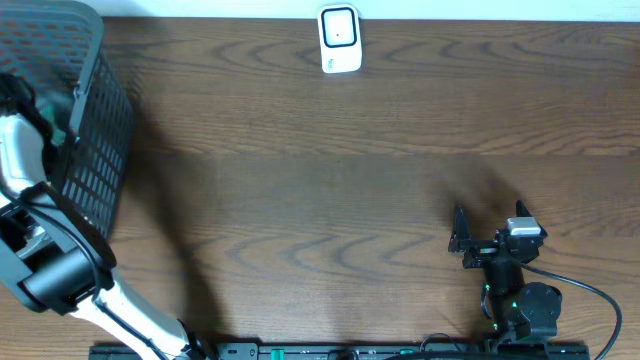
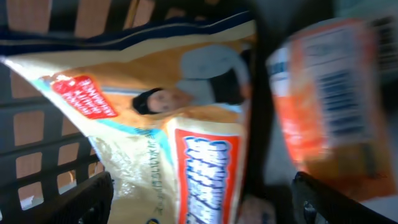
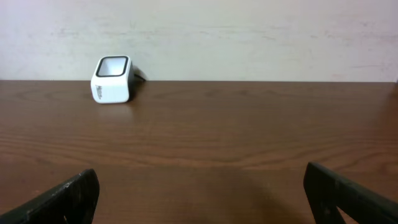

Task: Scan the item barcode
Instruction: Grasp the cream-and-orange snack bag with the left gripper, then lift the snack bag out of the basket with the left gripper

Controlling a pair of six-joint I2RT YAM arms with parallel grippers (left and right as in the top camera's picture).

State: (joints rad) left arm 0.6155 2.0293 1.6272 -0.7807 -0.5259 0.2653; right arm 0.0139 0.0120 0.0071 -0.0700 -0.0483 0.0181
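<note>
My left arm reaches into the dark mesh basket (image 1: 95,150) at the far left, and the overhead view hides its gripper inside. In the left wrist view the left gripper (image 2: 202,185) stands open, its fingers (image 2: 93,199) wide apart on either side of a yellow snack bag (image 2: 143,130) with a red and blue label. Right of the bag lies a blurred orange package (image 2: 329,93) showing a barcode. The white scanner (image 1: 339,38) stands at the table's far edge. My right gripper (image 1: 488,228) is open and holds nothing, facing the scanner (image 3: 112,79) from afar.
The basket's dark mesh wall (image 2: 37,130) rises close behind the bag on the left. A pale wall (image 3: 249,37) runs behind the table's far edge. The brown wooden table (image 1: 330,190) stretches between basket, scanner and right arm.
</note>
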